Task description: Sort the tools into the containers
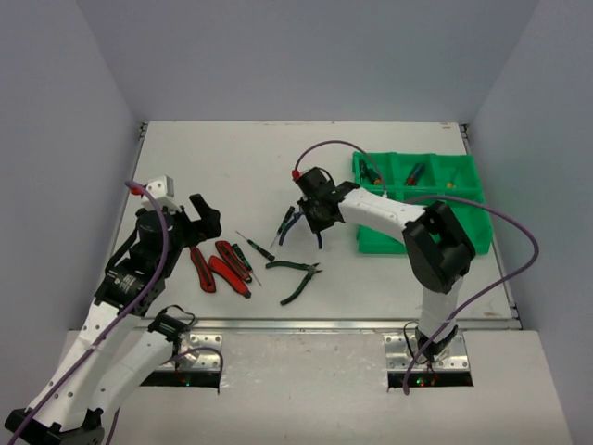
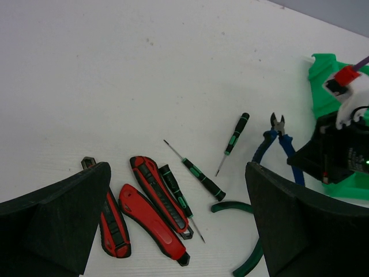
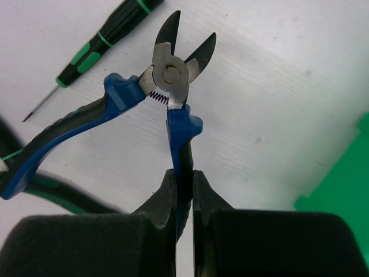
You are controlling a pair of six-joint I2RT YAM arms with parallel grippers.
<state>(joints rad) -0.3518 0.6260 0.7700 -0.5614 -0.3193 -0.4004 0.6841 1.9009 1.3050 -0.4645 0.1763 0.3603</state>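
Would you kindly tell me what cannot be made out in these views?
- Top view: the right arm covers the green tray's near compartments, hiding their contents.
- Top view: tools in its far compartments are too small to name.
- Right wrist view: the right gripper is shut on the blue cutters; whether they touch the table is unclear.
- Left wrist view: a finger of the left gripper hides part of the leftmost red tool.
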